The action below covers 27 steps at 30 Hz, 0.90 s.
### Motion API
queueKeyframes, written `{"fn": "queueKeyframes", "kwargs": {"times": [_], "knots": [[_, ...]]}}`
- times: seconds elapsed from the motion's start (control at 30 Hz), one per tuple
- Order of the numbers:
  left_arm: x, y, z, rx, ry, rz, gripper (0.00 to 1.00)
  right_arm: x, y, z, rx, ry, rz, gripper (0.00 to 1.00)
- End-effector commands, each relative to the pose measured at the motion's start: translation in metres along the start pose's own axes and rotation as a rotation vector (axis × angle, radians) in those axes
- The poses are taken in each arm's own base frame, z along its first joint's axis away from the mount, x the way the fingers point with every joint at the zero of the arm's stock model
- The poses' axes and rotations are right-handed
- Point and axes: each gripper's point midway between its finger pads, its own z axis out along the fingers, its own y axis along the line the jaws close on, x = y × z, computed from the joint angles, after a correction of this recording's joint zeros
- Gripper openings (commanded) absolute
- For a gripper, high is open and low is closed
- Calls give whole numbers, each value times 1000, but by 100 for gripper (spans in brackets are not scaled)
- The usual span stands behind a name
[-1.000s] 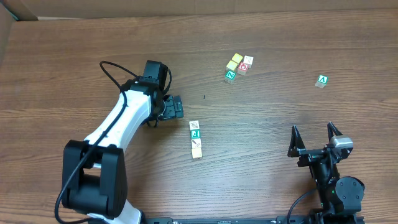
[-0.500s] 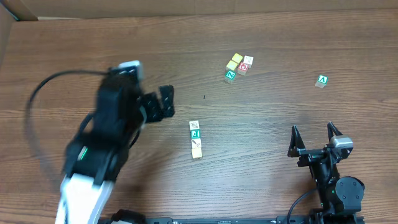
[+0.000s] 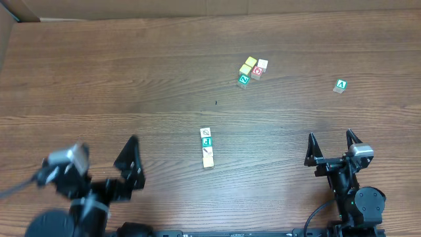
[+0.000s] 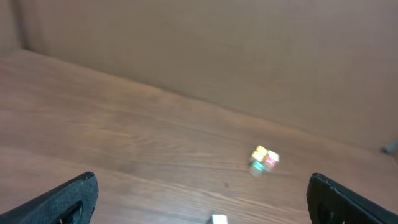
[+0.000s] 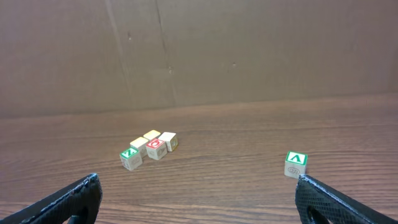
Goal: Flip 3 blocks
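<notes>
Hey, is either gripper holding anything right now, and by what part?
Nothing is held. The left gripper and right gripper are both open and empty; the blocks lie free on the table.

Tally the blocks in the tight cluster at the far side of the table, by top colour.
Yellow-topped blocks: 2
White-topped block: 1
Red-topped block: 1
Green-topped block: 1
Total: 5
</notes>
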Motion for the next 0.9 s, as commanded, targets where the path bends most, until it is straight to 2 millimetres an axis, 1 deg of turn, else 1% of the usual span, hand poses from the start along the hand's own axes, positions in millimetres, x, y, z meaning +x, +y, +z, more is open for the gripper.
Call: {"fn": "queueKeyframes", "kwargs": {"times": [0.0,0.1,0.17,0.3,0.47,0.57,0.67,0.77,0.87], "knots": [[11,23,-23,-65,-90,-25,100,2,0,0,-2,-2,-4,100],[25,34,-37,-75,-155,-37,100,2,0,0,-2,-2,-4,100],[31,37,-41,-66,-188,-41,100,2,0,0,-2,-2,-4,100],[28,35,-43,-21,-284,-59,100,2,0,0,-2,-2,-4,100],[11,25,-37,42,-388,-68,99,2,0,0,-2,-2,-4,100],[-7,12,-36,112,-474,-68,99,2,0,0,-2,-2,-4,100],[-30,-6,-42,218,-604,-68,100,2,0,0,-2,-2,-4,100],[-51,-21,-54,327,-754,-54,100,2,0,0,-2,-2,-4,100],[-60,-27,-62,386,-880,-50,100,2,0,0,-2,-2,-4,100]]}}
